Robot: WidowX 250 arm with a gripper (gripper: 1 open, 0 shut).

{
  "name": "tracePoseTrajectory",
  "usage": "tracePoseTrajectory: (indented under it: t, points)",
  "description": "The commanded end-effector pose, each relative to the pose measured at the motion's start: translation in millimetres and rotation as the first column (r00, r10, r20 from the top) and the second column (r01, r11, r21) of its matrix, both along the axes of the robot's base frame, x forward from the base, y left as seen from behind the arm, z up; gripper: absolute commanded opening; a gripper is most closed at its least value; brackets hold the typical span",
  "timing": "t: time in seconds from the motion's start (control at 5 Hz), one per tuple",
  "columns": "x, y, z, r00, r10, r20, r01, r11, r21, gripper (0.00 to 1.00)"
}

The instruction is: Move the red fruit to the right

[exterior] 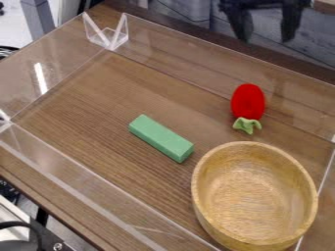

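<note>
The red fruit [248, 103] lies on the wooden table, a small matte strawberry shape with its green leafy cap toward the camera, just beyond the wooden bowl [256, 194]. My gripper [264, 27] hangs at the top edge of the camera view, up and behind the fruit and well apart from it. Its two dark fingers [240, 25] stand wide open with nothing between them.
A green rectangular block [161, 137] lies left of the bowl, in the middle of the table. Clear plastic walls [78, 64] fence the table on the left, back and front. A small clear bracket [106, 34] sits at the back left corner.
</note>
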State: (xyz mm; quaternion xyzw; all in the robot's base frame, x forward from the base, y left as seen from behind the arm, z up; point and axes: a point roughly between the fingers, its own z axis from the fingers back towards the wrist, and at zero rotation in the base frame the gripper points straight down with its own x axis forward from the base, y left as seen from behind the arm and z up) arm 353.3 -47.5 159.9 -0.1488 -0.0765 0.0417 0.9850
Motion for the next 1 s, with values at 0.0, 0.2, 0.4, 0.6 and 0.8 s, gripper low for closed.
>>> tracePoseTrajectory:
  t: [0.0, 0.2, 0.4, 0.6, 0.8]
  points:
    - [-0.9, 3.3, 24.1, 0.993, -0.089, 0.072, 0.089, 0.996, 0.007, 1.0]
    - [-1.9, 8.0, 16.9, 0.995, -0.075, 0.061, 0.074, 0.997, 0.013, 1.0]
    - [-3.1, 12.6, 8.4, 0.997, -0.057, 0.048, 0.056, 0.998, 0.019, 1.0]
    - [-17.3, 26.8, 10.9, 0.997, -0.054, 0.06, 0.053, 0.998, 0.026, 1.0]
    - [-22.6, 62.1, 12.5, 0.997, -0.003, 0.075, -0.001, 0.999, 0.054, 1.0]
